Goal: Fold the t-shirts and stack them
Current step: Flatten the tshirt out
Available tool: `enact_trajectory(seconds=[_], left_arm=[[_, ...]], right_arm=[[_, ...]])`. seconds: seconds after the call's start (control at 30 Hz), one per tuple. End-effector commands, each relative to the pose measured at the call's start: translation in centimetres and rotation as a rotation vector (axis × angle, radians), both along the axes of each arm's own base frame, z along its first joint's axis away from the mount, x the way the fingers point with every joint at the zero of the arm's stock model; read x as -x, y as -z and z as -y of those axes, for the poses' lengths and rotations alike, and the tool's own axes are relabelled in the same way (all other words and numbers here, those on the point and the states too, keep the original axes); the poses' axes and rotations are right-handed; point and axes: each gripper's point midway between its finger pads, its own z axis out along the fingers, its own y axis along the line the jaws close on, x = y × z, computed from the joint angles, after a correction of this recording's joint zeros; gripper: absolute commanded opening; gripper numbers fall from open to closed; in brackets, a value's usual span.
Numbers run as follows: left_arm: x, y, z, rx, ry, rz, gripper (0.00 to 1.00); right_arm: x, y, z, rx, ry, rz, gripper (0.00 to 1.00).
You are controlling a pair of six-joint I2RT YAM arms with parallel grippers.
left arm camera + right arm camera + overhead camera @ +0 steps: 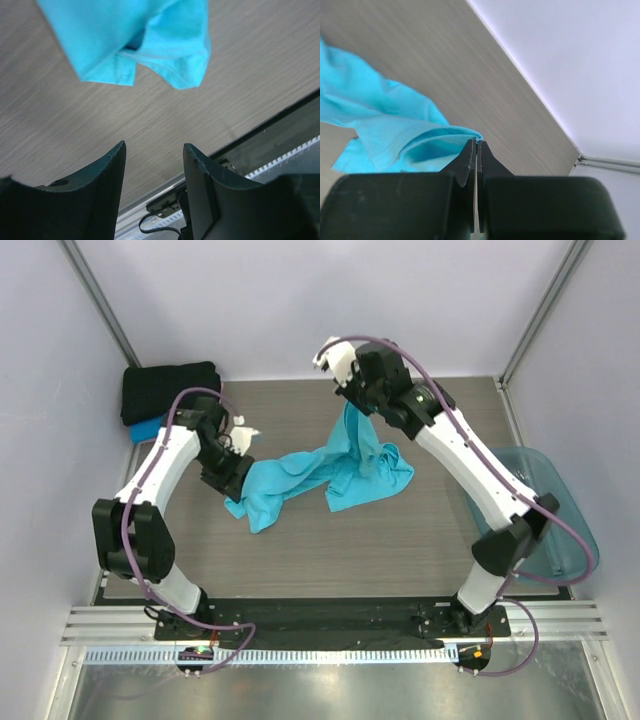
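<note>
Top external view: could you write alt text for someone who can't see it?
The right gripper holds a turquoise t-shirt pinched up off a wood-grain table, its cloth trailing toward the left gripper. A folded black shirt lies on a blue shirt in the far-left corner; a teal tub stands at the right edge.

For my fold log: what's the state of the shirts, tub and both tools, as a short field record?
turquoise t-shirt: unfolded, bunched, one end lifted
right tool: shut on the turquoise t-shirt
left tool: open, holding nothing
stack: black t-shirt on blue t-shirt, far left corner
tub: right side
</note>
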Motion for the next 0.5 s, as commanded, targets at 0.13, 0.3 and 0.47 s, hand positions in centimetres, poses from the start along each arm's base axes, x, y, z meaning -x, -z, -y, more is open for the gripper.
enact_trajectory(seconds=[0.13, 0.3, 0.47], left_arm=[[1.5, 3.2, -1.2, -0.075, -0.029, -0.108, 0.46], [1.0, 4.2, -0.6, 0.088, -0.303, -0.229, 0.48], [-0.7, 5.9, -1.0, 0.231, -0.580, -0.299, 0.52]], right_arm=[[-4.5, -4.6, 0.0, -0.065, 0.053, 0.131, 0.01], [-4.6, -4.0, -0.3, -0.079, 0.057, 0.112, 0.01], [-4.9, -4.2, 0.0, -0.062, 0.067, 0.124, 0.01]])
